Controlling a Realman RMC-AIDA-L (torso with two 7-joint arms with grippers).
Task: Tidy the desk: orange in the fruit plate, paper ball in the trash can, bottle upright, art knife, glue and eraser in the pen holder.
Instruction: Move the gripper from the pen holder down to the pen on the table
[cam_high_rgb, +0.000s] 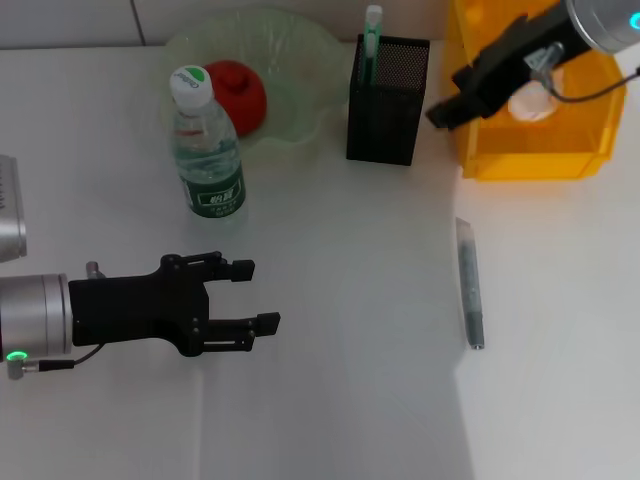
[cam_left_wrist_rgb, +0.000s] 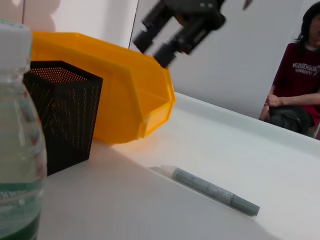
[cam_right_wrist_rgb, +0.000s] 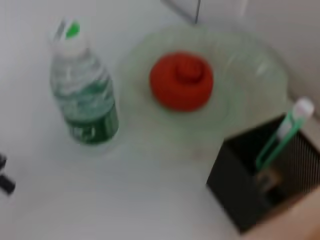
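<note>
**Inspector:** Report the desk as it stands.

**Operator:** In my head view the orange (cam_high_rgb: 238, 92) lies in the fruit plate (cam_high_rgb: 300, 50) at upper left of the frame. The bottle (cam_high_rgb: 207, 145) stands upright just in front of that plate. The art knife (cam_high_rgb: 371, 40) stands in the pen holder (cam_high_rgb: 388, 98), upper centre. A pale crumpled thing, which I judge to be the paper ball (cam_high_rgb: 531, 103), lies in the trash can (cam_high_rgb: 540, 150) at upper right. The glue (cam_high_rgb: 469, 283) lies flat on the desk (cam_high_rgb: 340, 400), right of centre, well apart from the holder. I cannot find the eraser on the desk; something small and tan shows at the bottom of the holder in the right wrist view, too blurred to name.

**Inspector:** The hands?

**Operator:** My left gripper (cam_high_rgb: 255, 295) hovers at lower left of the frame, fingers spread, holding nothing. My right gripper (cam_high_rgb: 447, 103) hangs over the near-left corner of the trash can; the left wrist view shows its fingers parted and empty.

**Inspector:** Step in hand?

**Operator:** I judge the glue to be the one item plainly left out. The next move calls for the right gripper to come down over the stick, turn its fingers across the barrel, close on it and carry it to the holder, tipping it upright beside the knife without knocking the mesh box.
</note>
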